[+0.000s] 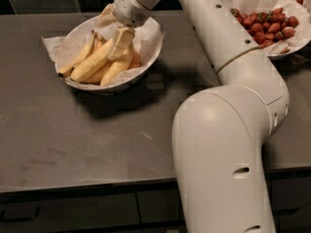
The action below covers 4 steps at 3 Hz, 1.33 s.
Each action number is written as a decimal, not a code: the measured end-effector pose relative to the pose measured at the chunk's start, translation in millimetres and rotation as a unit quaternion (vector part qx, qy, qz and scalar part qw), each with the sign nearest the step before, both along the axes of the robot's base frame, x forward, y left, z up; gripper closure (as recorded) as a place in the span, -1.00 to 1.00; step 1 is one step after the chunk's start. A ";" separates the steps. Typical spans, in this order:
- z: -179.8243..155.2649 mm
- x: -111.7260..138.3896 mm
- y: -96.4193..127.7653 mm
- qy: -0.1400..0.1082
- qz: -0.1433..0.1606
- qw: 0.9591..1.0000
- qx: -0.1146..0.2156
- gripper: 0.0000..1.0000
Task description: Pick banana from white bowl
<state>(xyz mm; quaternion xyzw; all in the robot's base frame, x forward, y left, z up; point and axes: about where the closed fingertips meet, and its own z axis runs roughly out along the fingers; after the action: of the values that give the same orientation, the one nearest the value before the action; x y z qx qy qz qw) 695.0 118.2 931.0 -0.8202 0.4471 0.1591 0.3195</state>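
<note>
The white bowl (144, 67) stands at the back left of the dark counter, lined with crinkled white paper that sticks out past its rim. It holds several yellow bananas. The banana (90, 62) is the longest one, lying slantwise with its dark end at the lower left. My gripper (121, 41) reaches down into the bowl from above and rests on the upper right end of the bananas, touching the pile. The bananas' ends under the gripper are hidden.
A second white bowl with red strawberries (272, 25) stands at the back right. My arm's large white body (228, 144) fills the right foreground and hides part of the counter (73, 140). The counter's front edge runs along the bottom, with dark drawers below.
</note>
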 end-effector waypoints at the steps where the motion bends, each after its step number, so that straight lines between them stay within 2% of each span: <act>1: 2.0 0.0 0.0 0.000 0.000 1.000 0.000 -0.42; 2: -1.2 -0.8 -5.2 0.001 -0.014 1.000 -0.005 -0.09; 4: -1.5 -7.9 -17.3 0.004 -0.038 0.999 -0.011 0.85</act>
<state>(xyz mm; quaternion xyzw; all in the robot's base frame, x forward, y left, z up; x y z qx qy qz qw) 687.1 100.9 929.4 -0.8054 0.4813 0.1448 0.3141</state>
